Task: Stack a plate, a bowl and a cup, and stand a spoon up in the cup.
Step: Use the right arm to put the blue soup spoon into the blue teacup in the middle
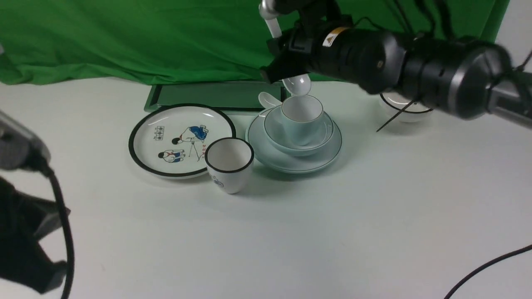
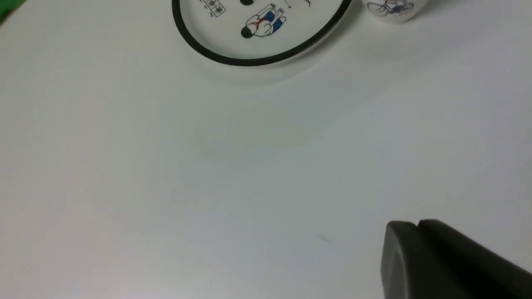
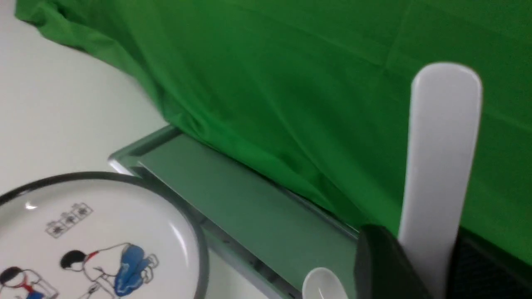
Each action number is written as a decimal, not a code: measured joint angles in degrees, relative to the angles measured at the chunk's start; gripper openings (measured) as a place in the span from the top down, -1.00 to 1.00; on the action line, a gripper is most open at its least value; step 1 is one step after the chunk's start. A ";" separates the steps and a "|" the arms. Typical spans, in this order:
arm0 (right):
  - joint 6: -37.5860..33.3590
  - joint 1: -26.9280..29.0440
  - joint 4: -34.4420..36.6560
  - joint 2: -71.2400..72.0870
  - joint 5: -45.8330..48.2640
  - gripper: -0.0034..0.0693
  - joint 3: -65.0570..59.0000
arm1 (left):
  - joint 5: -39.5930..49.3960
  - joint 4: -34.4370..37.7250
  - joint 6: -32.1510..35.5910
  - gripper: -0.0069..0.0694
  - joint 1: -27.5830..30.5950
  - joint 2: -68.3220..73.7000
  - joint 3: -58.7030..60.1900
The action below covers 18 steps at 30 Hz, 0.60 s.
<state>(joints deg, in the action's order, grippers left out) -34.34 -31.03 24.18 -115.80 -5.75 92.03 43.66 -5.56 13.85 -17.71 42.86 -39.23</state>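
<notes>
Glossy pale ceramic is clamped in the right gripper (image 1: 282,69): its dark fingers (image 3: 378,261) press on either side of the spoon (image 1: 297,85) partway along the thick handle, so the rounded handle end sticks up above the gripper against the green cloth (image 1: 124,37) and the deep scoop hangs down beneath it. Straight below the gripper the scoop hovers at the mouth of the cup (image 1: 302,118), near the rim's far side (whether it touches the rim cannot be told from the front view). The cup stands upright in the bowl (image 1: 322,139), and the bowl sits on the plate (image 1: 291,164), all three nested under the tool. Lower than the gripper and a little to its left, a second spoon (image 1: 268,99) lies just behind the plate's rim, at the edge of a flat green tray (image 1: 216,94). Further to the gripper's left sit a cartoon plate (image 1: 181,139) and, just beside it, a black-rimmed cup (image 1: 228,164); a black-rimmed bowl (image 1: 401,109) is half hidden behind the right arm. The left gripper (image 2: 440,257) shows only one dark finger over the bare white table (image 2: 208,166), with the cartoon plate and black-rimmed cup well ahead of it, and its jaws are together
</notes>
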 joint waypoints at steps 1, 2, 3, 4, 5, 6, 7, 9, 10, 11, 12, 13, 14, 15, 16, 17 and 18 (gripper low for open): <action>0.07 0.13 0.00 -1.35 -1.52 0.38 0.00 | -1.51 -0.23 0.26 0.91 0.00 -0.91 1.14; 0.16 0.25 0.00 -2.59 -2.59 0.38 0.00 | -3.50 -0.39 0.48 0.91 0.00 -1.68 2.30; 0.16 0.38 0.06 -3.48 -3.28 0.38 0.00 | -4.60 -0.39 0.64 0.91 0.00 -2.04 3.02; 0.11 0.56 0.06 -4.49 -4.18 0.38 -0.05 | -6.64 -0.46 0.69 0.91 0.00 -2.64 3.57; 0.11 0.84 0.06 -5.44 -4.76 0.38 -0.05 | -8.39 -0.53 0.80 0.91 0.00 -2.92 3.75; 0.11 0.93 0.06 -5.99 -5.25 0.36 -0.05 | -9.50 -0.58 0.80 0.91 0.00 -3.00 3.80; 0.16 1.06 0.12 -6.42 -5.61 0.33 -0.05 | -10.46 -0.58 0.86 0.91 0.00 -3.07 3.80; 0.16 1.23 0.18 -6.85 -5.84 0.24 -0.10 | -11.95 -0.60 1.07 0.91 0.00 -3.06 3.86; 0.16 1.30 0.18 -6.85 -5.69 0.18 -0.10 | -12.44 -0.60 1.13 0.91 0.00 -3.06 3.86; 0.16 1.30 0.22 -6.85 -5.51 0.16 -0.10 | -12.54 -0.60 1.14 0.91 0.00 -3.06 3.86; 0.16 1.30 0.22 -6.64 -4.77 0.09 -0.10 | -12.93 -0.71 1.19 0.91 0.00 -3.06 3.86; -0.06 1.35 0.22 -6.08 -3.13 0.06 -0.10 | -13.19 -0.71 1.19 0.91 0.00 -3.06 3.86; -0.38 1.36 0.15 -5.35 -1.17 0.06 -0.16 | -13.41 -0.71 1.19 0.91 0.00 -3.06 3.86; -1.34 1.50 -0.31 -4.18 1.32 0.08 -0.16 | -13.54 -0.75 1.19 0.91 0.00 -3.06 3.86; -2.59 1.57 -0.76 -2.92 3.13 0.11 -0.22 | -13.61 -0.75 1.19 0.91 0.00 -3.06 3.86; -4.66 2.02 -2.42 -0.40 8.23 0.20 -0.35 | -13.61 -0.75 1.19 0.91 0.00 -3.06 3.86; -5.78 2.28 -3.59 2.29 11.82 0.30 -0.42 | -13.61 -0.75 1.19 0.91 0.00 -3.06 3.86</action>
<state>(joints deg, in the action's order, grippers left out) -40.12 -28.75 20.59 -113.50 6.06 91.62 30.05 -6.31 15.04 -17.71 39.81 -35.37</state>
